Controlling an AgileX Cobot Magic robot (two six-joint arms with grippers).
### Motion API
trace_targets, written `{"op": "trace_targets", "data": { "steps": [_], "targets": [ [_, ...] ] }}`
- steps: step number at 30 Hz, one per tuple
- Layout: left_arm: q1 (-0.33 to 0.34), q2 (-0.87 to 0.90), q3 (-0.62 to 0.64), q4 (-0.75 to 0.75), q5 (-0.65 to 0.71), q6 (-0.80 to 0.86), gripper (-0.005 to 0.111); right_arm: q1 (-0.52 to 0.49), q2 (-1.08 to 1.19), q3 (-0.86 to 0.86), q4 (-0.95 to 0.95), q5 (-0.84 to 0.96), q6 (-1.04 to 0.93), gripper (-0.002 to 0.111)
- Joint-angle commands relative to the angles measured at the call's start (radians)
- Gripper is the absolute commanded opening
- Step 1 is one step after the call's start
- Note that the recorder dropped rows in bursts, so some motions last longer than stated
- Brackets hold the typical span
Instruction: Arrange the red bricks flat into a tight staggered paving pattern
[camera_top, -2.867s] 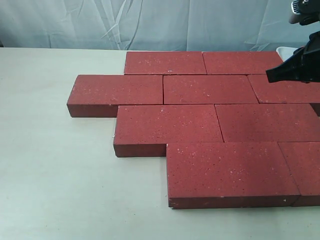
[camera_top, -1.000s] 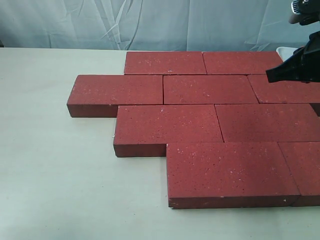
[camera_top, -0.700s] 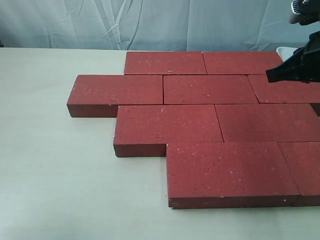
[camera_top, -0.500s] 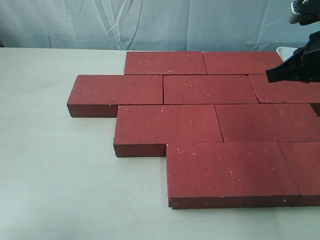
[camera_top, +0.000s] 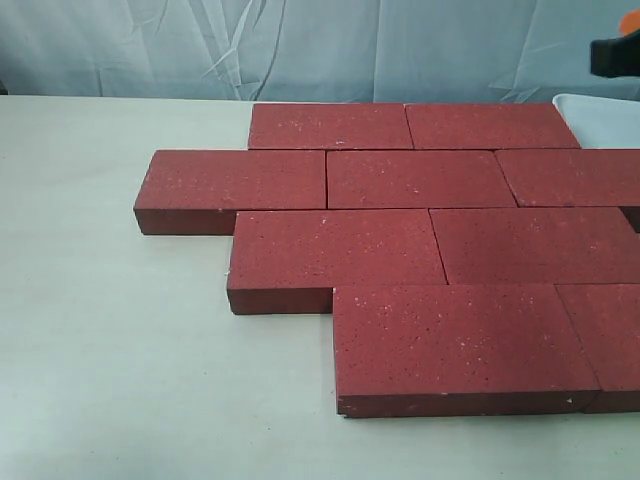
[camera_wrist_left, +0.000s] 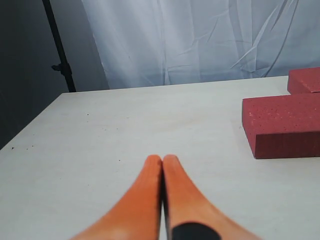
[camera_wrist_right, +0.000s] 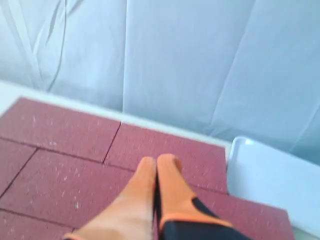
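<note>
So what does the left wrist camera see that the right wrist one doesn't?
Only the left wrist view shows a dark stand and the red bricks side-on. Only the right shows a white tray beside them. Both show bricks, the pale curtain, and shut orange tips: left end effector, right end effector.

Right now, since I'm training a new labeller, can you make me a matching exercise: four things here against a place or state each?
Things: 1 left gripper; 2 right gripper; 3 red bricks; 4 white tray.
States: A flat in staggered rows; B shut, facing bricks and tray; C beside the back row's right end; D shut, facing mostly bare table.
Pairs: 1-D, 2-B, 3-A, 4-C.
</note>
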Motion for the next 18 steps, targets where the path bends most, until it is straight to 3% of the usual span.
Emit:
{"op": "trace_targets", "data": {
  "steps": [1,7,14,18],
  "targets": [
    [0.004,-0.004,0.005,-0.014,-0.002,-0.006,0.000,-0.006,-0.209,0.159,-0.030,-0.149,0.010,-0.001],
    [0.004,-0.004,0.005,-0.014,-0.002,-0.006,0.000,-0.147,-0.509,0.415,-0.030,-0.168,0.010,-0.001],
    [0.004,-0.004,0.005,-0.014,-0.002,-0.006,0.000,-0.155,-0.732,0.630,-0.023,-0.276,0.010,-0.001],
    [0.004,-0.004,0.005,-0.014,-0.002,-0.006,0.000,-0.155,-0.767,0.659,-0.027,-0.245,0.010,-0.001]
  ]
}}
